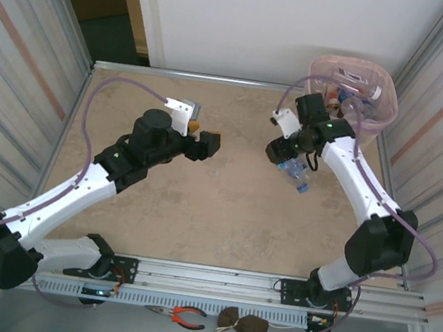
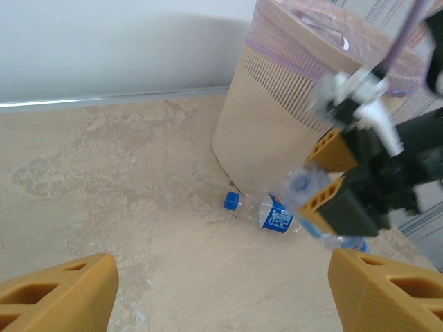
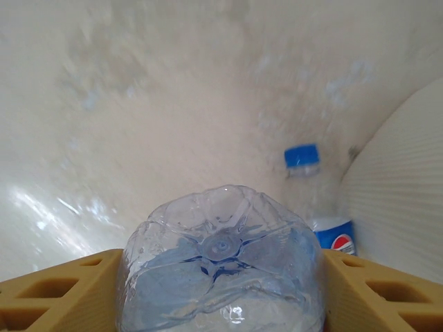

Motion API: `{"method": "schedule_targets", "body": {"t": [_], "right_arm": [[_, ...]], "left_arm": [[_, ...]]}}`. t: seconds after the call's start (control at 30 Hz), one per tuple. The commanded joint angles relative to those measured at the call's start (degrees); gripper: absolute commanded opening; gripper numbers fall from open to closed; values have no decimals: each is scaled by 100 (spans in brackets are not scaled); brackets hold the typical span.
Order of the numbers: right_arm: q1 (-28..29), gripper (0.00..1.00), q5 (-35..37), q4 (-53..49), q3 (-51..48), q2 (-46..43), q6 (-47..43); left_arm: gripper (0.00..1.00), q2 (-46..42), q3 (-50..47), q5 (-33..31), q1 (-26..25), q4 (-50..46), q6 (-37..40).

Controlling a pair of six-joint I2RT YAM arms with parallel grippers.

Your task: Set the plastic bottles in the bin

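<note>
My right gripper is shut on a clear plastic bottle, whose ribbed base faces the camera between the two orange fingers. From above, that gripper hangs over the table with the bottle, just left of the pale pink bin. A second clear bottle with a blue cap and blue label lies on the table against the foot of the bin; it also lies beyond the held one in the right wrist view. My left gripper stands open and empty at mid-table, fingers apart.
The bin holds several bottles inside its thin liner. Corrugated metal walls close in both sides, and a rail runs along the table's far edge. Pliers and a dark cloth lie below the near rail.
</note>
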Motion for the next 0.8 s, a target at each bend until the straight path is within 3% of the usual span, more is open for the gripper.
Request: {"method": "schedule_targets", "body": {"t": [0.0,0.3,0.53,0.77], "right_arm": [[-113,66,-580,49,476,-428,329],[-858,63,-1580,788,1613,-761,1108],[-1756,60,-2186,2112,1967,-682,2286],[-2336,55,-2156,2564,2766,-20,3035]], "left_arm": [[80,-143,-4,-49,55,119,-75],[80,-164,32,-47,48,98,-40],[80,-245,40,-67,51,59,-40],[80,-287,76,-127,64,-2,-17]]}}
